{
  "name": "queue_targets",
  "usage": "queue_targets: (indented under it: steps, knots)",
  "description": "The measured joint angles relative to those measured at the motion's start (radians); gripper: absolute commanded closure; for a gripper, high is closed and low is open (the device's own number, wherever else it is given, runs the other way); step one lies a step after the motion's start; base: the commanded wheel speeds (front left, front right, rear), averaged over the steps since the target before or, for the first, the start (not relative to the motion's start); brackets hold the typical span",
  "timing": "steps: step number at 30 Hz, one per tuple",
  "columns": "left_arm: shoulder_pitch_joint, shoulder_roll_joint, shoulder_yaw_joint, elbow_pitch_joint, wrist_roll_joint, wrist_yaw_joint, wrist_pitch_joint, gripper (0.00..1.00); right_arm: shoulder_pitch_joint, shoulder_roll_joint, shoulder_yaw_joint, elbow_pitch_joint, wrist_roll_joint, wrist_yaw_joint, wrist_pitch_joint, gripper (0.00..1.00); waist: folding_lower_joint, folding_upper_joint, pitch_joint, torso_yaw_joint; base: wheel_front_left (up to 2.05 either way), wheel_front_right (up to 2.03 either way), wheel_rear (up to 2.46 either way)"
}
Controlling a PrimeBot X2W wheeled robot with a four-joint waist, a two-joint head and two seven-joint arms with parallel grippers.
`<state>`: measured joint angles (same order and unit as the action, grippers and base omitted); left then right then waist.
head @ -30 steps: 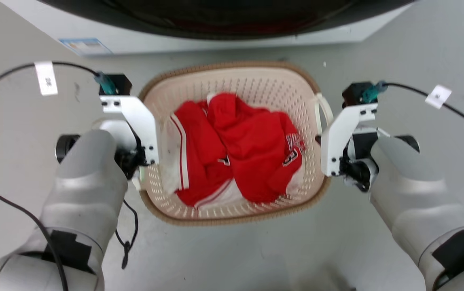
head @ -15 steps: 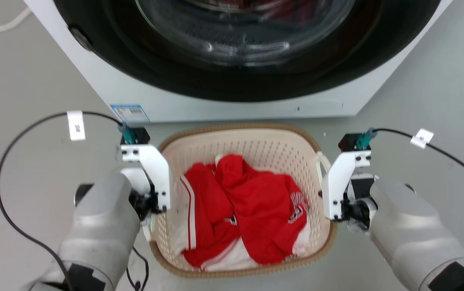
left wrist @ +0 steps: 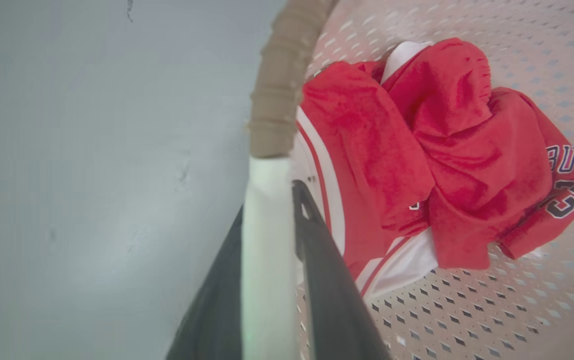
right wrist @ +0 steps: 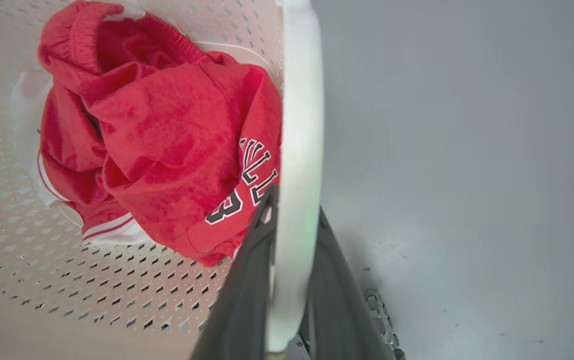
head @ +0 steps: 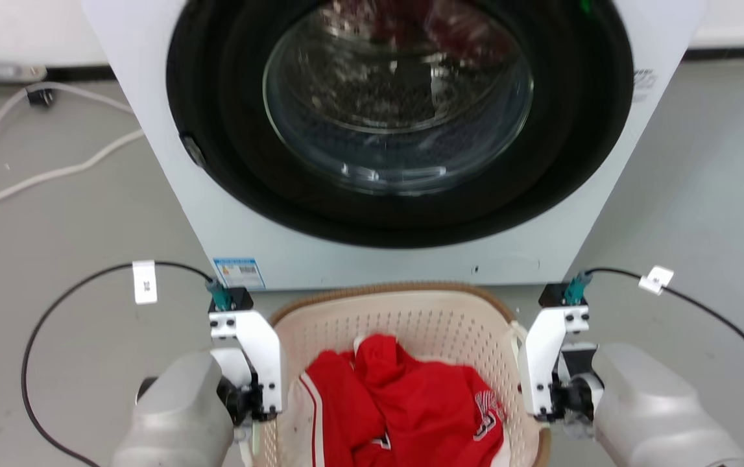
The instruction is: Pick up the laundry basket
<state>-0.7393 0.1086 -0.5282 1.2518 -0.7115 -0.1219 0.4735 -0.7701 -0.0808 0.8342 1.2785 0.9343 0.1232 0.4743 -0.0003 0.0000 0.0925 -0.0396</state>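
The laundry basket (head: 404, 318), holding red garments (head: 410, 402), before the washing machine (head: 229, 227); left hand (left wrist: 269, 200) and right hand (right wrist: 297, 202) each clamped on one of its white side handles (right wrist: 299, 100).

The laundry basket (head: 410, 318) is matt cream perforated plastic, with a rough brown woven-look rim (left wrist: 276, 90) and a smooth white handle (right wrist: 299, 125) that has a faint sheen. The garment (left wrist: 432, 150) inside is soft red cloth, slightly napped, with white trim. The fingers (left wrist: 332, 295) of the left end effector (left wrist: 268, 200) look dark and matt. The far washing machine (head: 229, 246) has a smooth white casing, a glossy black door ring (head: 579, 130) and shiny glass (head: 397, 104). The floor (head: 73, 214) is smooth, matt grey.
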Motion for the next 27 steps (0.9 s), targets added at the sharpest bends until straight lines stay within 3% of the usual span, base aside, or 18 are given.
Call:
queue_targets:
  steps: [10, 27]
  knots:
    - [0.049, -0.003, -0.039, -0.003, -0.043, 0.0, -0.003, 1.0, 0.043, 0.0, 0.009, 0.012, 0.008, 0.0, 0.037, 1.0, 0.0, 0.0, -0.114, -0.004, 0.0, 0.0, 0.0]
    - [0.073, -0.004, -0.081, 0.001, -0.11, 0.0, -0.003, 1.0, 0.045, -0.001, 0.014, 0.016, -0.011, 0.0, 0.07, 1.0, 0.0002, 0.0, -0.177, -0.008, 0.0, 0.0, 0.0]
